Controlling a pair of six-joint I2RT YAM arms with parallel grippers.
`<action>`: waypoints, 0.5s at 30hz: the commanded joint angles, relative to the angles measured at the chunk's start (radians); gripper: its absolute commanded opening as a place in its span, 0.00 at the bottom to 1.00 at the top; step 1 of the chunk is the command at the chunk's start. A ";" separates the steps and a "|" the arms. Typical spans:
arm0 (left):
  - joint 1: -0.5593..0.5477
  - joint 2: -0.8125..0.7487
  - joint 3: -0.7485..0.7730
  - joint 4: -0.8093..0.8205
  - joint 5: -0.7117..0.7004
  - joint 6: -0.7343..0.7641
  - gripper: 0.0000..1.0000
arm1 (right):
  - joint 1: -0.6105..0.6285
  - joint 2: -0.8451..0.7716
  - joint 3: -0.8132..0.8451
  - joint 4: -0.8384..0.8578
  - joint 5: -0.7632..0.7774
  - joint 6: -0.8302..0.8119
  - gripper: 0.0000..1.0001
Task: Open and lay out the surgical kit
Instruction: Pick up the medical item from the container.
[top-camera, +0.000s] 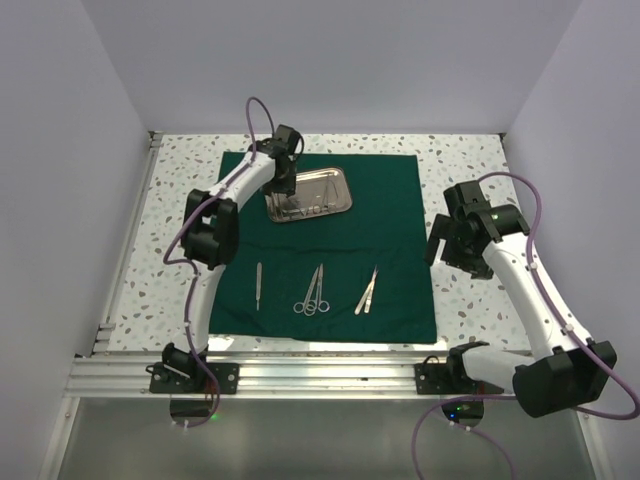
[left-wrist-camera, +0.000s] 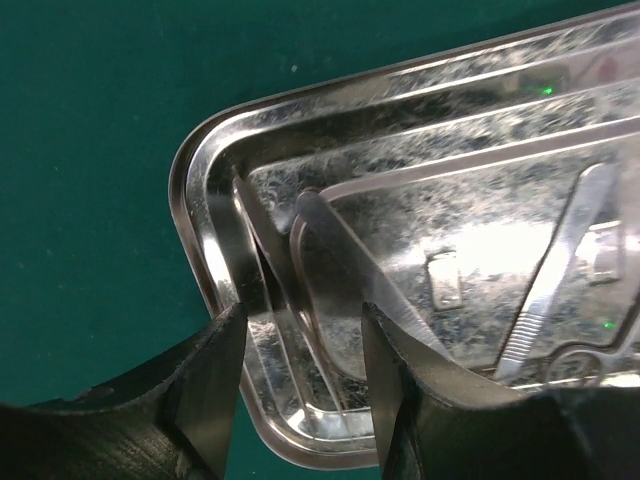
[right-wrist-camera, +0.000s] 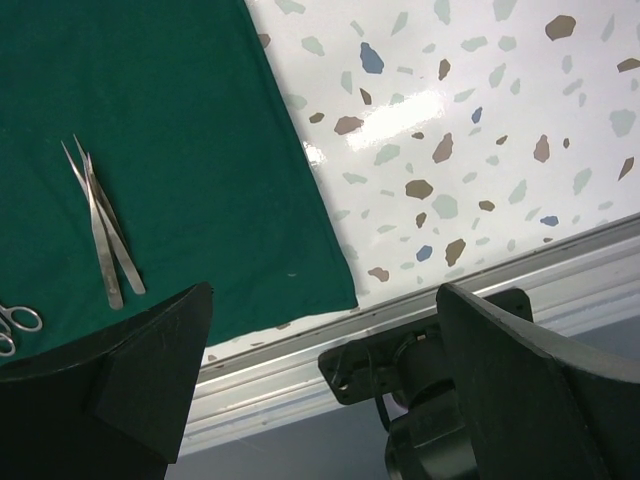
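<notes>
**Left fingers at the tray.** My left fingers (left-wrist-camera: 210, 400) stand released over one corner of the steel tray (left-wrist-camera: 420, 100). They straddle a slim flat steel instrument (left-wrist-camera: 345, 270), tweezers by my reading, though I cannot be sure. It lies on the tray floor between them, nearer one finger than the other, and neither pad appears to touch it. A ring-handled instrument (left-wrist-camera: 565, 260) lies farther along the tray, beyond the fingertips.

**Layout.** The dark green drape (top-camera: 395, 240) is spread flat on the counter (top-camera: 470, 150), with the tray on it beneath the left fingers. Well behind those fingers, toward the arm bases, a row lies on the cloth: a single slim tool (top-camera: 258, 285), scissors (top-camera: 312, 295) and tweezers (top-camera: 367, 290). My right fingers (right-wrist-camera: 150, 370) hang released and wide, grasping nothing, above the drape's corner and the bare counter.

**Step in hand, as I judge it.** The step is lifting the slim instrument out of the tray.
- I centre the fingers on it first, so that both pads meet it together.
- I lower until the tips are just above the tray floor.
- I keep the outer finger inside the raised wall, since catching the rim would drag the tray.
- I close gently and lift straight up.
- I set the instrument in the row, parallel to its neighbours and apart from them.
</notes>
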 joint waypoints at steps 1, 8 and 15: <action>0.028 -0.037 -0.039 0.033 0.000 0.023 0.53 | 0.000 0.010 0.044 0.004 0.009 0.021 0.99; 0.050 -0.017 -0.068 0.061 0.039 0.023 0.42 | -0.002 0.019 0.046 0.007 0.010 0.023 0.98; 0.053 0.014 -0.079 0.081 0.100 0.023 0.20 | 0.000 0.025 0.049 0.005 0.012 0.023 0.98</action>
